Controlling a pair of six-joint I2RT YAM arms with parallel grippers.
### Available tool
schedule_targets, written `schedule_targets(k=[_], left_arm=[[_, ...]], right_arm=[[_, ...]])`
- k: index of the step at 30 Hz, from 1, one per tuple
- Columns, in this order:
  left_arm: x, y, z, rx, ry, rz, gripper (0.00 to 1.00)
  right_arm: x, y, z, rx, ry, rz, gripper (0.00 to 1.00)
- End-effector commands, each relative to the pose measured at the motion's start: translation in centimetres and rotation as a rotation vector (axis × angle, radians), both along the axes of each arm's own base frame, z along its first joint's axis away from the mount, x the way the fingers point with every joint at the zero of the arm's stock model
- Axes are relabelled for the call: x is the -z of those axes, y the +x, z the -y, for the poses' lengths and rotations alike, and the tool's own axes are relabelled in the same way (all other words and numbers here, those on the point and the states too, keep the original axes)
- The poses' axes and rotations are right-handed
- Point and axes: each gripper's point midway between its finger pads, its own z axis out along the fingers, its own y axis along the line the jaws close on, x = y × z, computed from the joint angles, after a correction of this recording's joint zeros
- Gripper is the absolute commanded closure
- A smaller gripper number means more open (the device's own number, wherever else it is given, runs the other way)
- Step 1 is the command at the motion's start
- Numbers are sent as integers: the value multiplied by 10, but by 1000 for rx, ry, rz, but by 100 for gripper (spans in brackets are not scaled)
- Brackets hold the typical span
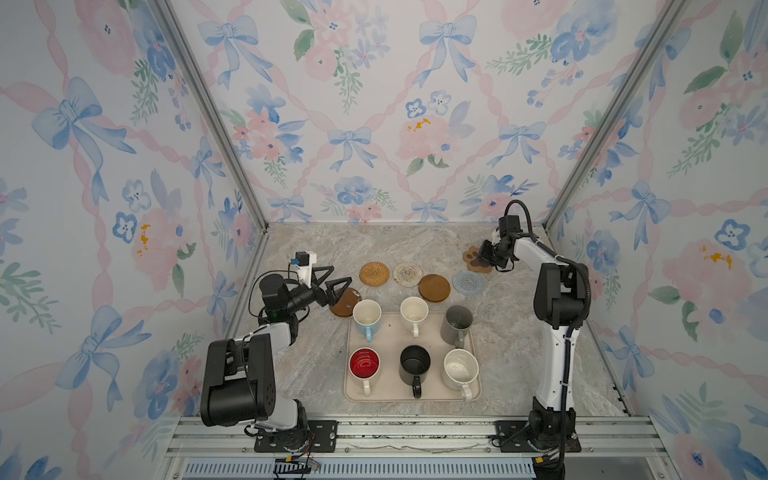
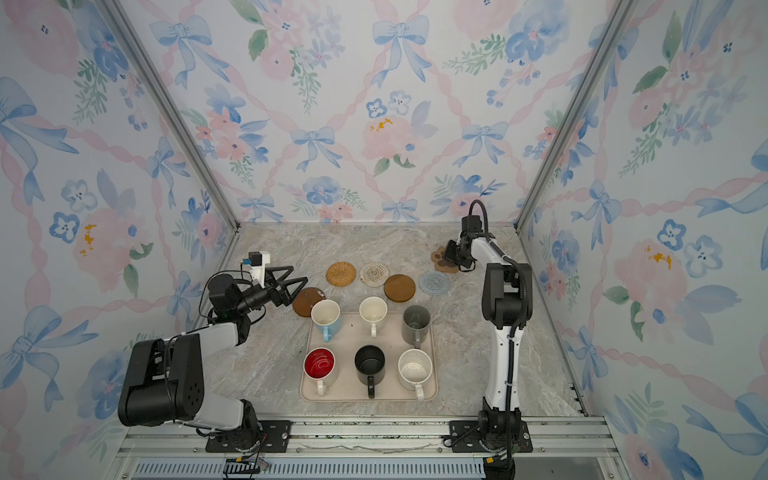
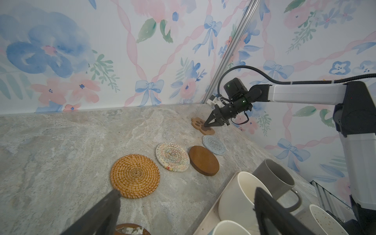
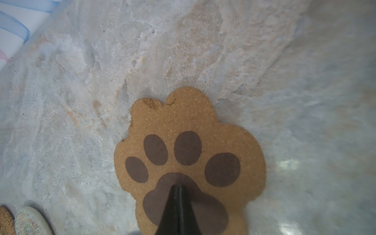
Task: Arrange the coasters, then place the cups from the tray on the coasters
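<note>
Nearest, the tray [image 1: 392, 337] lies flat on the surface, long axis running left to right. All six cups stand upright in it, in two rows of three.
- Near row, left to right: white mug with red inside [image 1: 364, 365], black mug [image 1: 414, 363], speckled white mug [image 1: 459, 368].
- Far row, left to right: light blue mug [image 1: 367, 318], cream mug [image 1: 414, 312], tall grey mug [image 1: 457, 324].
- Every handle points toward the near edge.

Just past the tray's far left corner lies a brown disc coaster [image 1: 341, 307], partly hidden behind the light blue mug. The left claw [image 1: 341, 274] hangs over the disc's left side. It points right and toward the back wall, its fingers spread wide with nothing between them. Contact with the disc cannot be judged.

Further back, four coasters lie flat in a loose line across the surface. Left to right:
- tan rattan round [image 1: 374, 273]
- cream woven round [image 1: 407, 274]
- second brown disc [image 1: 434, 288], set slightly nearer than the others
- blue-grey woven round [image 1: 468, 283]

Farthest, toward the back right corner, the paw-shaped coaster [image 4: 183, 114] lies flat. Its toes point toward the back wall and its heel toward the near edge. The right claw [image 4: 179, 188] is clenched to a single point, its tip resting on the paw's large dark pad. It grips nothing.
</note>
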Motion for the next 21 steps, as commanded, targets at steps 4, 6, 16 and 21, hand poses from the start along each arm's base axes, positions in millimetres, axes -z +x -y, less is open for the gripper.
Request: schedule_targets(k=[4, 6, 16, 21], left_arm=[[2, 2, -3, -10, -6, 2, 2], [2, 2, -3, -11, -6, 1, 2], [-2, 1, -3, -12, -19, 8, 2], [-4, 1, -3, -15, -25, 15, 2]], right_arm=[[-58, 33, -22, 22, 62, 176, 100], [-61, 42, -26, 27, 75, 193, 100], [-54, 80, -43, 51, 139, 242, 100], [-48, 88, -45, 63, 150, 236, 100]])
